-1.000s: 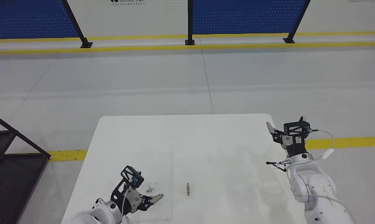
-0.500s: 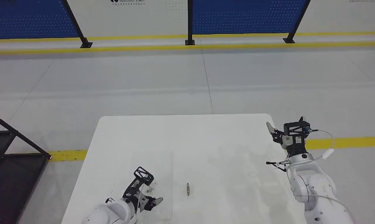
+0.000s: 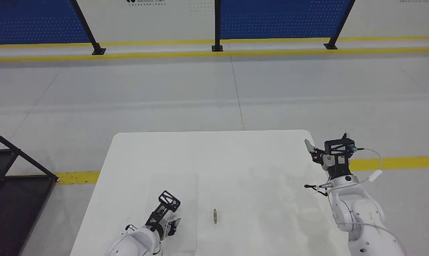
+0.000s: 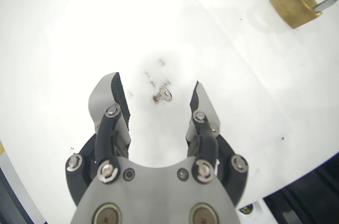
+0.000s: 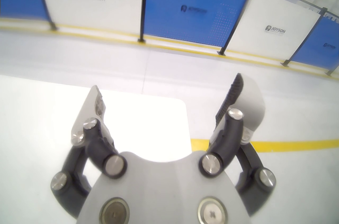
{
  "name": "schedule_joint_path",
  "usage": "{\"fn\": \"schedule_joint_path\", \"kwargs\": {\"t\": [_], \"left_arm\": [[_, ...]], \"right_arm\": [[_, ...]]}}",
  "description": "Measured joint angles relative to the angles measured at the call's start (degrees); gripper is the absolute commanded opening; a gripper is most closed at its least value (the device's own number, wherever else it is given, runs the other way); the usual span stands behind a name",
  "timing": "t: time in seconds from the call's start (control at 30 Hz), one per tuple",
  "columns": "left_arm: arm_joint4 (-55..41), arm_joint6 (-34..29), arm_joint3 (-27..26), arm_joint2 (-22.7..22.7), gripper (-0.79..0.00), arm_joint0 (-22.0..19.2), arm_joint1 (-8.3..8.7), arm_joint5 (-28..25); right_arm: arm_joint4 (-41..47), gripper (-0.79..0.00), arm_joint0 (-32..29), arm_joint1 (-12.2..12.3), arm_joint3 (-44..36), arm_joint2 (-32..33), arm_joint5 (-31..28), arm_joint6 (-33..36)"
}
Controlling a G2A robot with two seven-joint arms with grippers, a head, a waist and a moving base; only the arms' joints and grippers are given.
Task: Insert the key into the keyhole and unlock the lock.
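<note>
Key (image 4: 163,95): flat on tabletop (image 4: 79,23), between spread fingers of empty left claw (image 4: 156,80).
Lock (image 3: 214,216): ahead and to the right of that claw, apart.
Risk: thin key could skid from closing pads.

The left gripper (image 4: 156,80) points downward with its fingers spread wide; the right gripper (image 5: 166,82), fingers even wider apart, seems held roughly level.
</note>
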Motion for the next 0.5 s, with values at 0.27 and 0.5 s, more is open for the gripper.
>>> {"fn": "schedule_joint_path", "kwargs": {"t": [0.27, 0.5], "left_arm": [[0.1, 0.1, 0.9, 0.4, -0.400, -0.8, -0.02, 0.1], [0.9, 0.4, 0.5, 0.1, -0.474, -0.3, 0.10, 0.4]], "right_arm": [[0.0, 0.000, 0.0, 0.0, 0.0, 0.0, 0.0, 0.0], [0.0, 0.000, 0.0, 0.0, 0.0, 0.0, 0.0, 0.0]]}}
